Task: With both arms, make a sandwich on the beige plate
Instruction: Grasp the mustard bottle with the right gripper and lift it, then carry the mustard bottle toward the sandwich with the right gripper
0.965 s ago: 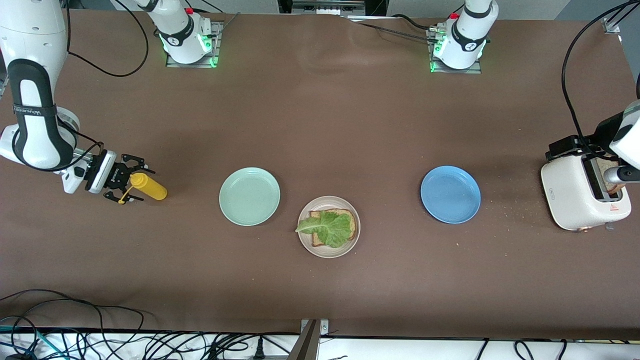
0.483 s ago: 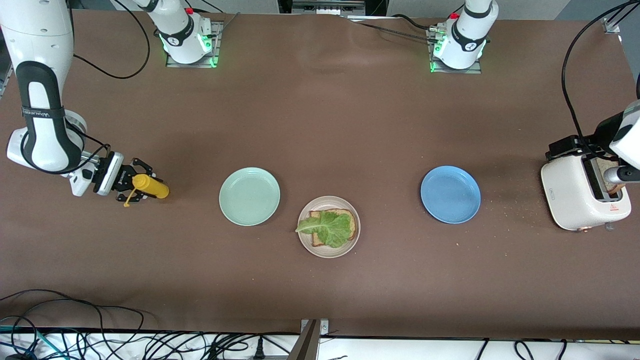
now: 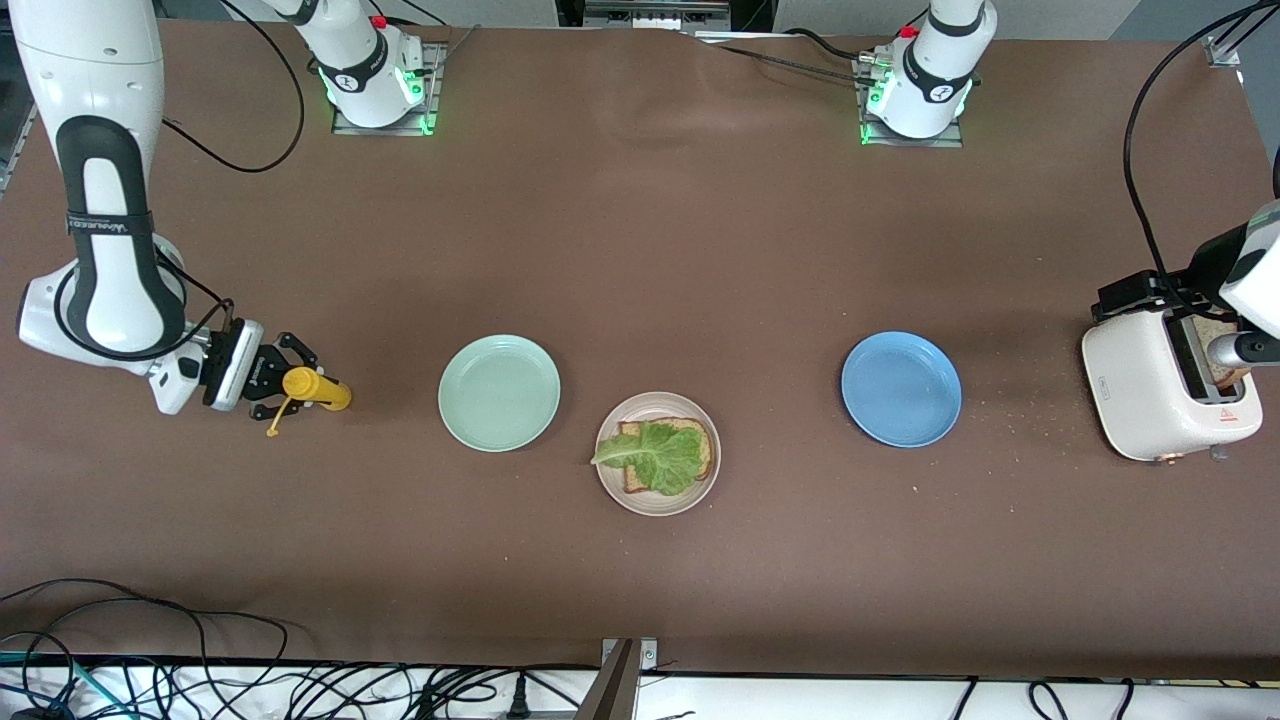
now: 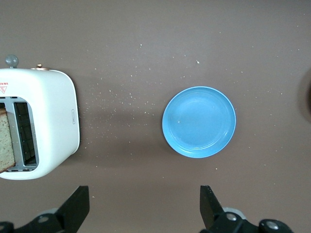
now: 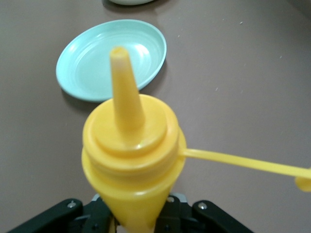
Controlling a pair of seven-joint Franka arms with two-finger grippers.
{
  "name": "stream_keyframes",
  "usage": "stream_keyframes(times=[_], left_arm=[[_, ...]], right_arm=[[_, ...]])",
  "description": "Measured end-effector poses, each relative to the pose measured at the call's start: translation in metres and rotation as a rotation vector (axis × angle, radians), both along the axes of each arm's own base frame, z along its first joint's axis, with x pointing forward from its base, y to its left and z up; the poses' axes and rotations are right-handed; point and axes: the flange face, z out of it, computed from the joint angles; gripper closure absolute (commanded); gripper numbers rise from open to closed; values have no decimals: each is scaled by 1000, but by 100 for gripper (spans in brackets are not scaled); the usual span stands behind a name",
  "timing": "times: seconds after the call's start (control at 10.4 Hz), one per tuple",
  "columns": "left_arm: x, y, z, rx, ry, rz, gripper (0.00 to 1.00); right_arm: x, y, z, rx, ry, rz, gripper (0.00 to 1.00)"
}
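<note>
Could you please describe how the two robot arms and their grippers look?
Both arms are glossy white with black joint bands. The right arm has small printed lettering on its black band, and thin black cables trail from both arms. Both bases glow green. The right gripper is black, behind it a white wrist block. The left gripper shows two black, wedge-shaped fingers.

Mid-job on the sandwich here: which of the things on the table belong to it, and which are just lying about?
In the job:
- beige plate with a bread slice and lettuce
- toaster with a second slice
- yellow squeeze bottle in the right gripper
- left gripper, open above the toaster

Lying about:
- mint-green plate
- blue plate
</note>
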Motion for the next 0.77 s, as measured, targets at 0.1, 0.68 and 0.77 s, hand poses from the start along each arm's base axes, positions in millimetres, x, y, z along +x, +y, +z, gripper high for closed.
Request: stream_keyframes(times=[0.1,0.68,0.77], left_arm=[[0,1,0,0,0,1,0],[0,2,0,0,0,4,0],[0,2,0,0,0,4,0]], right_arm=[[14,21,23,-43,23,-6,100],[40,224,125,-448,81,-46,100],[34,254,127,-524,69,-44,100]])
